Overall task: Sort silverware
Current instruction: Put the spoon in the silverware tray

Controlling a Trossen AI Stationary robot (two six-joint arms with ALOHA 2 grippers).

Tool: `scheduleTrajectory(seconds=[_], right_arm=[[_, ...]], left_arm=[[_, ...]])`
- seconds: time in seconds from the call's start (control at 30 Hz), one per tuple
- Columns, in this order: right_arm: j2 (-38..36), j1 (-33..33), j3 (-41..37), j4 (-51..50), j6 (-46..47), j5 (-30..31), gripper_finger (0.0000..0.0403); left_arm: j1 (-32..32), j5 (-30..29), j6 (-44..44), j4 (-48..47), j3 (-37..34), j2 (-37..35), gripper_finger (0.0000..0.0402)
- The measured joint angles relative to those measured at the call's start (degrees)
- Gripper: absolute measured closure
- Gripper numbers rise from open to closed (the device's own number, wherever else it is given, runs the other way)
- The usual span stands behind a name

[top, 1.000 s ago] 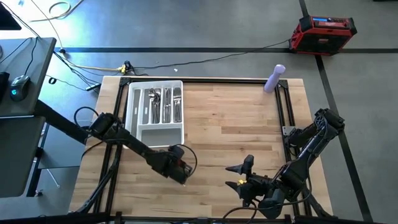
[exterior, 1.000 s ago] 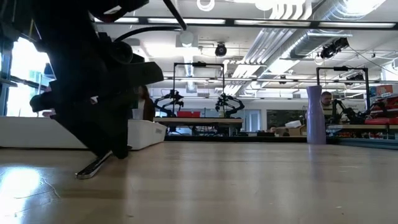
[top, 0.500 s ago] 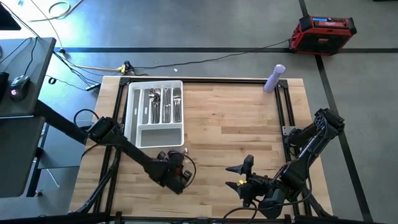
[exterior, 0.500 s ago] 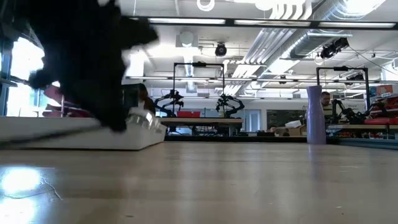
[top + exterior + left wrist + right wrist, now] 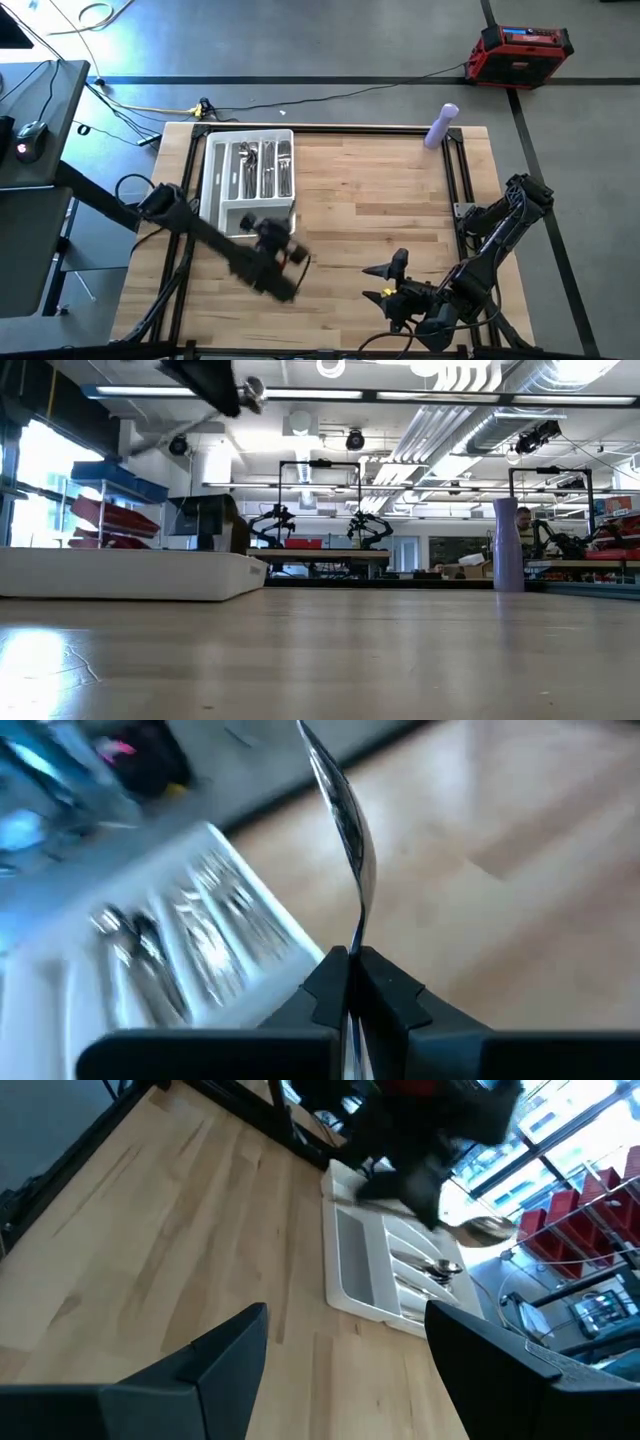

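Near tray's front end, by desk's left edge: my left gripper (image 5: 352, 982) is now lifting clear of desk, jaws clamped on spoon (image 5: 345, 815) picked a moment ago. Am carrying it toward white tray (image 5: 214, 190); remaining silverware (image 5: 262, 168) already lying in slots. My right gripper (image 5: 385, 283) is waiting open near desk's front edge.

We find the tray (image 5: 213, 190) at the tabletop's (image 5: 380, 210) far left corner, silverware (image 5: 262, 168) lying in its long slots on the far side, its one wide slot on the near side. Our left hand (image 5: 272, 235) hangs above the tray's near right corner, closed on a piece of cutlery (image 5: 345, 820) that sticks out beyond its fingertips. The bottle (image 5: 441, 126) stands upright at the far right corner, well apart from the tray. Our right hand (image 5: 385, 280) waits near the front edge, right of centre, jaws spread. A case (image 5: 520, 56) sits on the floor beyond the far right corner.
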Motion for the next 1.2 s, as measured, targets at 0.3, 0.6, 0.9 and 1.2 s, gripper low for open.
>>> scheduleTrajectory(seconds=[0.3,0.6,0.9,1.2], right_arm=[[-0.04,0.98,0.0,-0.48,0.02,0.38,0.0149],[-0.04,1.05,0.0,-0.85,0.02,0.44,0.0149],[-0.04,1.07,0.0,-1.64,-0.66,2.21,0.0149],[-0.04,1.07,0.0,-1.64,-0.46,2.25,0.0149]], left_arm=[[22.37,1.42,14.42,-0.38,-6.07,0.12,0.0401],[39.82,5.44,15.97,-0.29,-13.04,0.17,0.0401],[43.79,8.33,14.47,5.2,-22.28,0.15,0.0401],[44.34,6.45,14.96,19.1,-26.71,0.15,0.0401]])
